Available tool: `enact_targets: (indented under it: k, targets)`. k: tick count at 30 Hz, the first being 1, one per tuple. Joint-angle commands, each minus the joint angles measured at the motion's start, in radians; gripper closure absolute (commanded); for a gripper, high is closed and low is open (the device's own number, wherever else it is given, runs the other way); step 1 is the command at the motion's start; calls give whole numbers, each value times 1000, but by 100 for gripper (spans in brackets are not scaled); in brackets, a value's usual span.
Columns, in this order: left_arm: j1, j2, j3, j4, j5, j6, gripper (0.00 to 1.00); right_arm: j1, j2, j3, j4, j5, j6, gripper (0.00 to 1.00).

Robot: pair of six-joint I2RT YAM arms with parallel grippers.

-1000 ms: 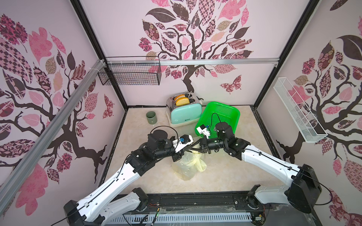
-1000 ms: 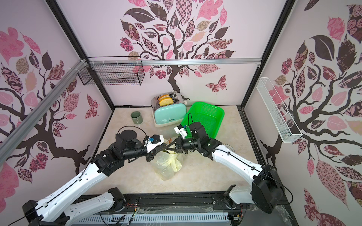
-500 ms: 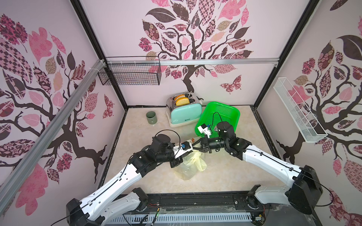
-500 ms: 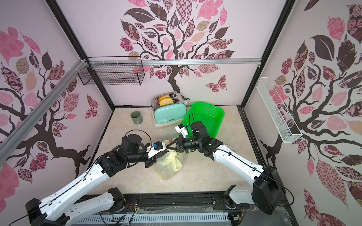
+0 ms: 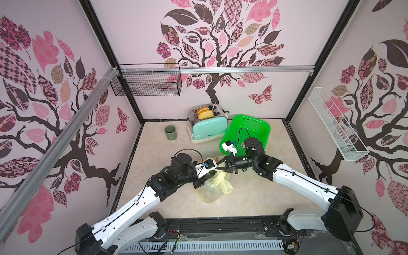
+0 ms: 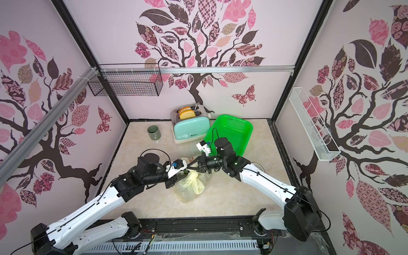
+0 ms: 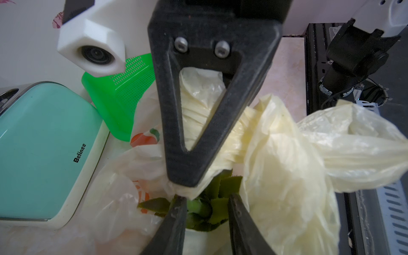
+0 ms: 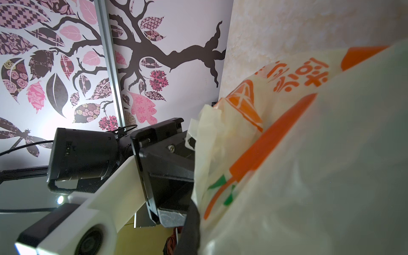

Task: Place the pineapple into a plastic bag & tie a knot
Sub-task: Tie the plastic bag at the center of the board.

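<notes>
While the table (image 5: 260,198) carries the plastic bag (image 5: 213,189) upright near its front edge, the bag mouth is not yet cinched: the pineapple (image 7: 227,184) crown shows through the gap. Handles are crossed into a loose knot (image 7: 238,132). Noted: the right gripper (image 7: 182,187) is pinched tight on one pleated handle; the left gripper (image 7: 207,197) stands partly open over the crown, holding nothing. Recommended: left takes the free end (image 7: 353,150), then both pull apart, level and low, without tearing the film
</notes>
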State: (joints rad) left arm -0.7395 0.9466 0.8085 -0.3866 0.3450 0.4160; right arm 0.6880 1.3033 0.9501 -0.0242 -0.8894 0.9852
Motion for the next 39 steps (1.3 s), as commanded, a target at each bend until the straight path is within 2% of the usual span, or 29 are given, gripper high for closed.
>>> enact_targets:
  k: [1, 11, 13, 18, 20, 21, 25, 30, 33, 39]
  targets:
    - [-2, -10, -10, 58, 6, -12, 62, 17, -3, 37, 54, -42, -28, 98]
    - [-2, -35, -13, 86, 50, -20, 64, 29, 26, 64, -28, -18, -80, 90]
    - [-3, -33, -12, 82, 56, -22, 69, 28, 27, 65, -41, -13, -87, 89]
    - [-3, -25, -5, 74, 61, -19, 93, 28, 25, 70, -52, -1, -94, 87]
    - [-3, -26, -3, 66, 66, -16, 100, 28, 22, 74, -76, 8, -106, 87]
    - [-3, -28, -2, 60, 66, -13, 100, 30, 21, 75, -81, 13, -111, 86]
    - [-4, -38, 1, 49, 66, -13, 100, 27, 0, 89, -141, 50, -146, 76]
    - [-6, -56, 2, 27, 43, -14, 100, -4, -72, 117, -293, 129, -230, 50]
    - [-10, -66, 6, 23, 6, -15, 100, -8, -113, 151, -437, 208, -322, 41]
    - [-24, -67, 24, 9, -73, -17, 100, -7, -163, 215, -642, 307, -445, 38]
